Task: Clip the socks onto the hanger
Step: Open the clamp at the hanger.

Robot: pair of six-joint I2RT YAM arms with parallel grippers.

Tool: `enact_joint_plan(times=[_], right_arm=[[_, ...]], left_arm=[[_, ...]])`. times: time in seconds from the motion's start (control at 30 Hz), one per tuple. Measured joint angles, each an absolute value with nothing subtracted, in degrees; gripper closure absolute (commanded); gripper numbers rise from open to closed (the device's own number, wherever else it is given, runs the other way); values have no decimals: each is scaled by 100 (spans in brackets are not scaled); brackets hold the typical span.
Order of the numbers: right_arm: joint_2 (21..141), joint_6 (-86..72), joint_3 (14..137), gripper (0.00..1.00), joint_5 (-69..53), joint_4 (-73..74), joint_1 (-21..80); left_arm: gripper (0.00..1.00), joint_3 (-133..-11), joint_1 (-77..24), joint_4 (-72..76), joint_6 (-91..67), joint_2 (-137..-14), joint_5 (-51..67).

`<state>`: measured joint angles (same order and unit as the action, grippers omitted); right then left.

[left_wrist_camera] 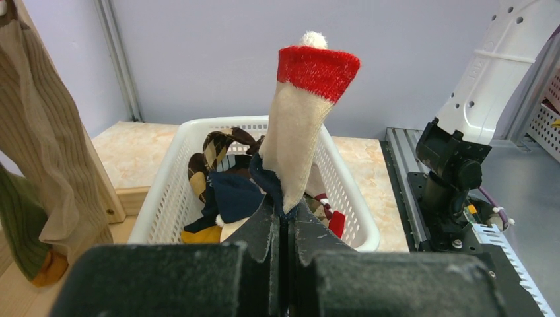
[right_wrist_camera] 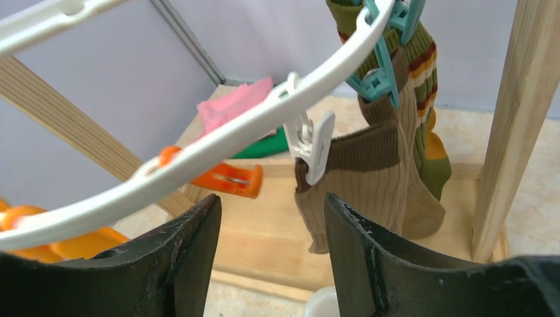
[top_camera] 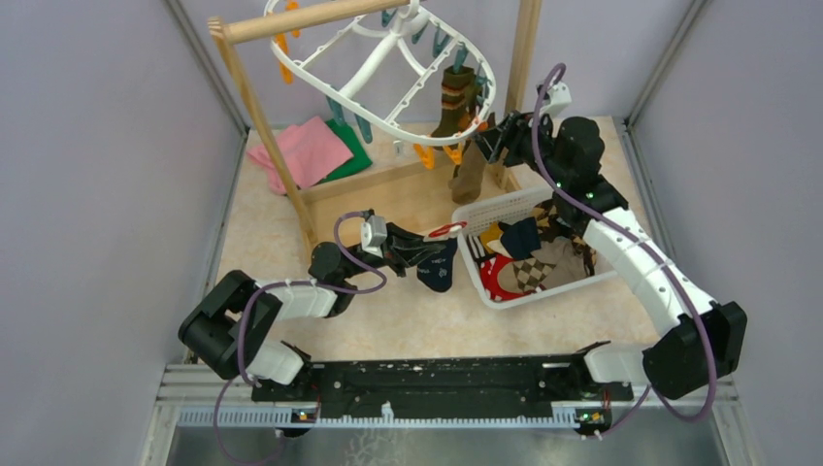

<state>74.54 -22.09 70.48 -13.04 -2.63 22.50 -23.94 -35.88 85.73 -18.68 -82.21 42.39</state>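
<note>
The white oval hanger (top_camera: 388, 116) hangs from a wooden pole rack at the back. An olive-brown striped sock (top_camera: 456, 97) and a tan sock (top_camera: 470, 175) hang from its clips; both also show in the right wrist view, the tan sock (right_wrist_camera: 370, 178) held by a white clip (right_wrist_camera: 312, 148). My right gripper (top_camera: 490, 144) is open and empty beside the tan sock, just below the hanger rim (right_wrist_camera: 218, 142). My left gripper (top_camera: 427, 250) is shut on a navy sock with a red cuff (left_wrist_camera: 297, 125), left of the basket. More socks (top_camera: 529, 257) lie in the basket.
A white slotted basket (top_camera: 485, 209) stands right of centre. Pink and green cloths (top_camera: 311, 150) lie at the back left. The rack's wooden posts (top_camera: 267, 136) and base board (top_camera: 388, 194) stand behind. Orange clips (right_wrist_camera: 228, 179) dangle near my right fingers.
</note>
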Motion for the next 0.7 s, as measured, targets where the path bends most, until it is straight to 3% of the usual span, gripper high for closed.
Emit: enact_joint_plan(times=[0.33,0.7], right_arm=[[7310,-2211,6547,45,-1411,-373,2250],[6396,-2722,5389,45,-2563,-751,2248]], left_arm=[[100,-2394,-3588,8573,-1846,-8221,4252],[100,-2397,-3903,8567,-2869,-8368,3468]])
